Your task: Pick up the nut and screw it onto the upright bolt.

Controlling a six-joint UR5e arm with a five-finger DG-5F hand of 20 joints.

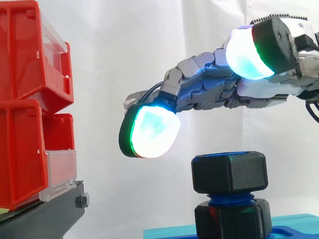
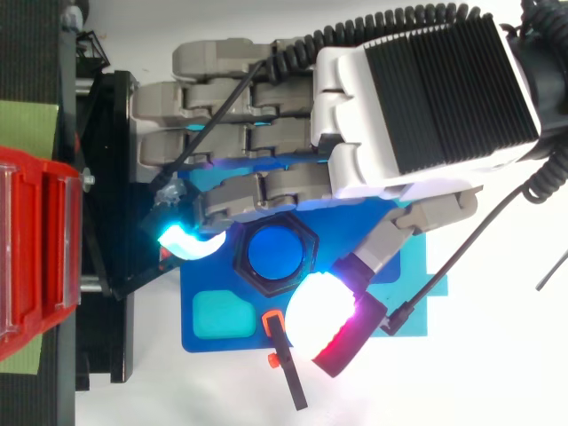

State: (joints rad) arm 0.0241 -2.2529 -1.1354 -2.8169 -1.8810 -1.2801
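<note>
Robot hand stretched level, fingers relaxed and empty, above the nut.

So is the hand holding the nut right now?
No, the hand hangs above the nut with clear space between them, and the nut sits on the bolt.

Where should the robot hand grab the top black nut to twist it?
By two opposite flat sides of the nut, coming down from above. It has six sides, so the flats give the pads something to press on. It also sits level on the blue bolt with its top free. The robot hand hovers open just above it.
</note>
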